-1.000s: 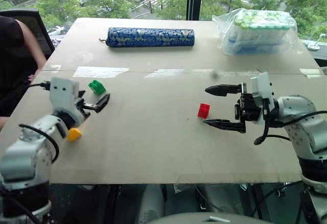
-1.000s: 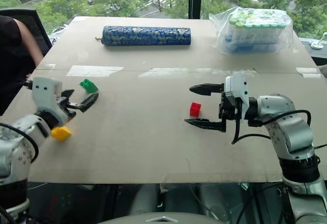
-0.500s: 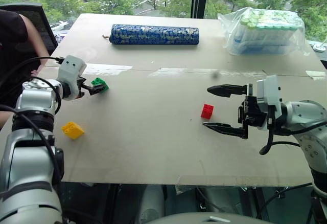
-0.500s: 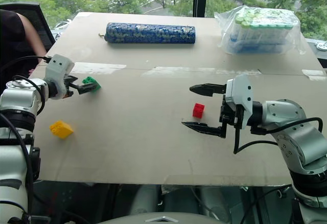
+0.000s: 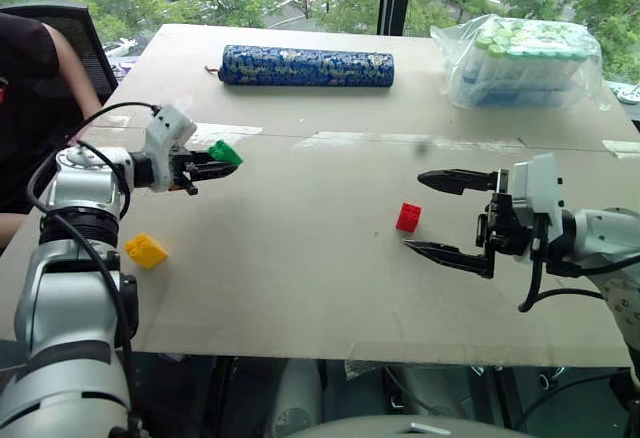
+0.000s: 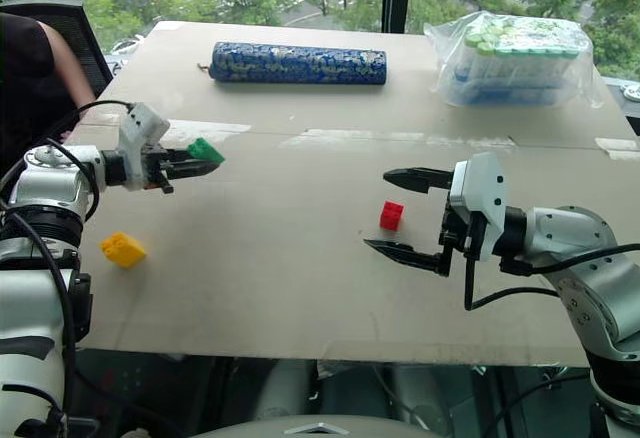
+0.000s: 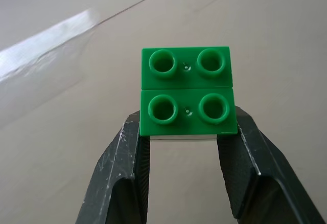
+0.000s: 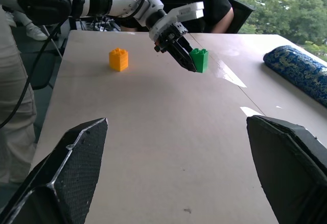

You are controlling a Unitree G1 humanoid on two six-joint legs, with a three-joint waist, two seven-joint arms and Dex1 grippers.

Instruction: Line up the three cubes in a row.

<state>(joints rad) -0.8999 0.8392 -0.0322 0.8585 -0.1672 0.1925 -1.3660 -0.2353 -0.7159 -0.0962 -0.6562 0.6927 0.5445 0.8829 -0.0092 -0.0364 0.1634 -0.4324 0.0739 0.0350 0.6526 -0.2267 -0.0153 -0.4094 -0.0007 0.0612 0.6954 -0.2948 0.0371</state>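
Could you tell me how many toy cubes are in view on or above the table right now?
3. The green cube is gripped by the left tool above the table; the yellow cube lies near the table's left edge; the red cube sits near the right tool's open fingers.

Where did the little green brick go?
The small green studded plastic brick is pinched in the left gripper, above the table's left side.

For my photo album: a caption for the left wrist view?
The left hand pinches a green cube above the table.
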